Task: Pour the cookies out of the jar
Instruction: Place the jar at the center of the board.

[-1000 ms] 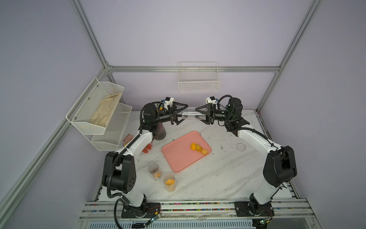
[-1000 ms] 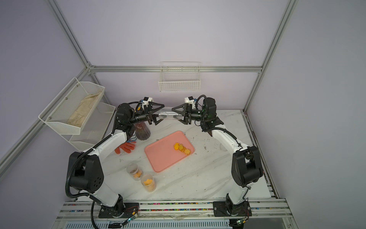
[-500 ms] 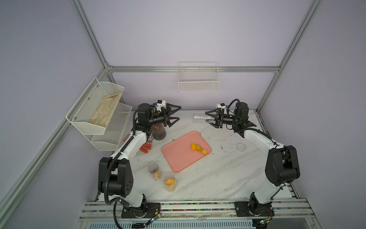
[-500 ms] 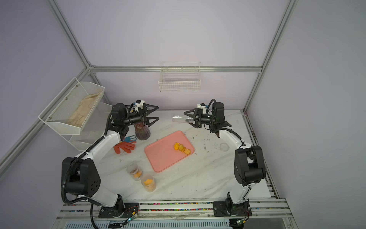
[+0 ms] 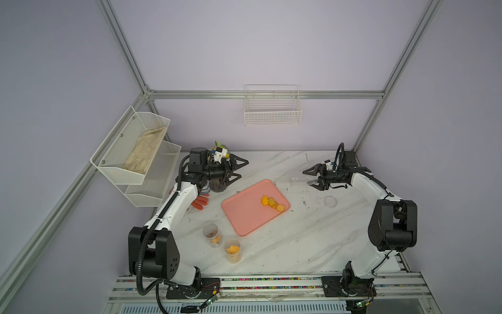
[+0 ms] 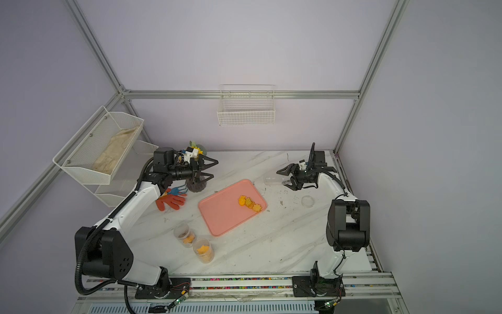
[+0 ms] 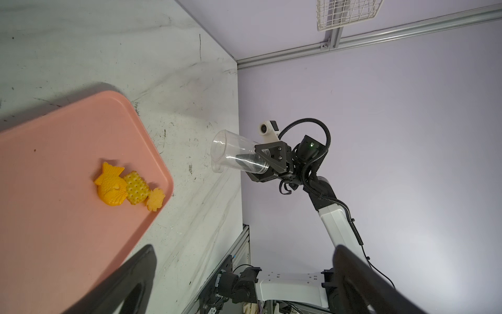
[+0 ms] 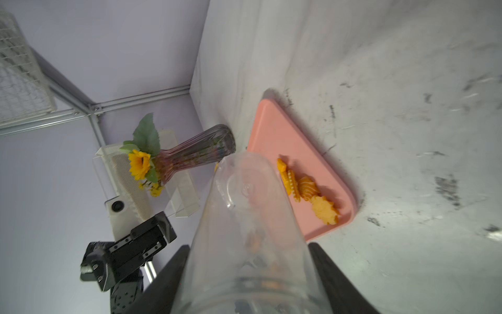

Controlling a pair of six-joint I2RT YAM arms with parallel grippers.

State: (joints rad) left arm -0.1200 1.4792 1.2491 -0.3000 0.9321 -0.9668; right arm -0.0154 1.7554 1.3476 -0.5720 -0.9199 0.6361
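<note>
The right claw [image 5: 306, 178] [image 6: 281, 178] grips a clear jar [image 5: 297, 180] [image 6: 270, 180] by its mouth end, one finger on each side of the wall, as the right wrist view shows [image 8: 244, 217]. The jar lies on its side with its base towards the tray [image 5: 244, 214], near the tray's far right corner and not over it. In the left wrist view the jar [image 7: 231, 155] looks empty; orange smudges show through its wall in the right wrist view, and whether they are inside cannot be told.

The cookies [image 5: 273, 202] [image 6: 248, 202] [image 7: 127, 187] [image 8: 307, 190] lie in a touching row on the tray, near that corner.

The left claw [image 5: 244, 169] [image 6: 214, 169] stands wide open and holds nothing, in front of a vase [image 5: 217, 186].

A lid [image 5: 330, 201] lies on the table near the right arm. Two more jars [image 5: 214, 239] with orange pieces stand towards the front, and a red glove [image 6: 171, 202] lies near the vase.
</note>
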